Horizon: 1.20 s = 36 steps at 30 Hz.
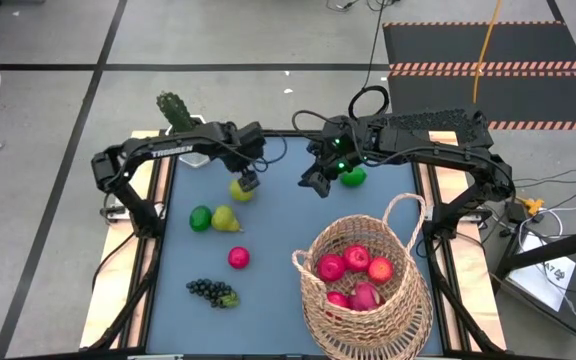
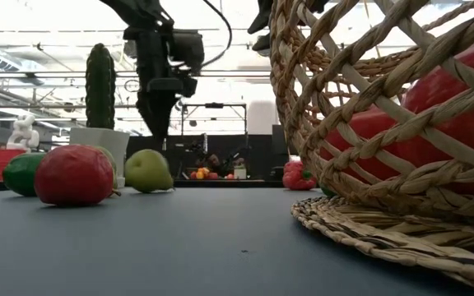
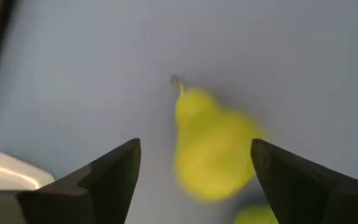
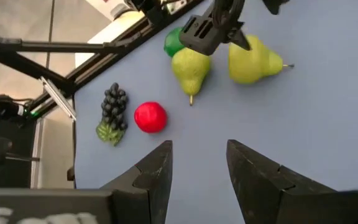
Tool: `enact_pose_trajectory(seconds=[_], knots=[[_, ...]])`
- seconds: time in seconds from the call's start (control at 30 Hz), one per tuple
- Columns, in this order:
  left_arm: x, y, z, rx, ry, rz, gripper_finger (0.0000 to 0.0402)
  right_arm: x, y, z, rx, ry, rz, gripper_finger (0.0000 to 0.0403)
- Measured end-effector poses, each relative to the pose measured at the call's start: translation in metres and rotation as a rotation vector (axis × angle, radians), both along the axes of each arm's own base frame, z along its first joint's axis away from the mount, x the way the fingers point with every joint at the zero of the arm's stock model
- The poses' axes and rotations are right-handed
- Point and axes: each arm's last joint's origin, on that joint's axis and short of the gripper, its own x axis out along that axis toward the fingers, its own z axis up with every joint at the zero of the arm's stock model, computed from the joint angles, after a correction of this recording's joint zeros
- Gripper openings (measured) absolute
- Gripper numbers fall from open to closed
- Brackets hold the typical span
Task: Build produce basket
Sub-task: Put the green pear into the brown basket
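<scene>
- The basket point(image 1: 363, 300) sits at the table's point(image 1: 278, 230) near right corner, its loop handle arching over the far side of its rim.
- Inside the basket lie several red and pink fruits point(image 1: 356, 262).
- The left gripper point(image 1: 247, 182) hangs over a yellow-green pear point(image 1: 241, 190) near the far edge, left of the middle; its fingers point(image 3: 114, 171) are spread with the pear point(image 3: 210, 146) between them, and no finger touches it.
- A second pear point(image 1: 226, 219) lies closer to the left edge, touching a lime point(image 1: 200, 218) on its left.
- A red apple point(image 1: 238, 258) lies apart, nearer the front edge than that pair.
- A dark grape bunch point(image 1: 211, 292) lies near the front edge, left of the basket.
- The right gripper point(image 1: 315, 183) hovers above the table near the far edge, around the middle; its fingers point(image 4: 157, 171) stand partly apart with nothing between them.
- A green fruit point(image 1: 352, 177) lies just right of the right gripper, near the far edge.
- A potted cactus point(image 1: 176, 112) stands at the far left corner.
</scene>
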Motion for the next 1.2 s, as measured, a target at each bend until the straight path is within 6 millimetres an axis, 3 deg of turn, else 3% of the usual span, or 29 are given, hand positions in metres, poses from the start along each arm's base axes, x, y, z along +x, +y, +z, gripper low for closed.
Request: enact_pose_trajectory(seconds=[0.27,0.43,0.73,0.9,1.03,1.2], knots=[[0.004,0.008,-0.023,-0.140,0.046,0.073,0.0346,0.000,0.000,0.000,-0.014,0.001,0.012,0.0144],[0.009,0.009,-0.027,-0.149,0.019,0.092,0.0350,0.000,0.000,0.000,-0.013,0.003,0.013,0.0144],[0.001,0.004,-0.006,-0.142,-0.046,0.211,0.0314,-0.002,0.001,0.002,0.002,-0.007,0.029,0.0144],[0.002,0.001,-0.003,-0.183,-0.079,0.394,0.0301,-0.002,0.001,0.002,0.003,-0.007,0.029,0.0144],[0.006,-0.007,-0.002,-0.218,-0.092,0.548,0.0312,-0.002,0.001,0.002,0.008,-0.006,0.025,0.0144],[0.016,-0.020,-0.001,-0.205,-0.134,0.627,0.0361,-0.002,0.002,0.002,0.012,-0.005,0.024,0.0144]])
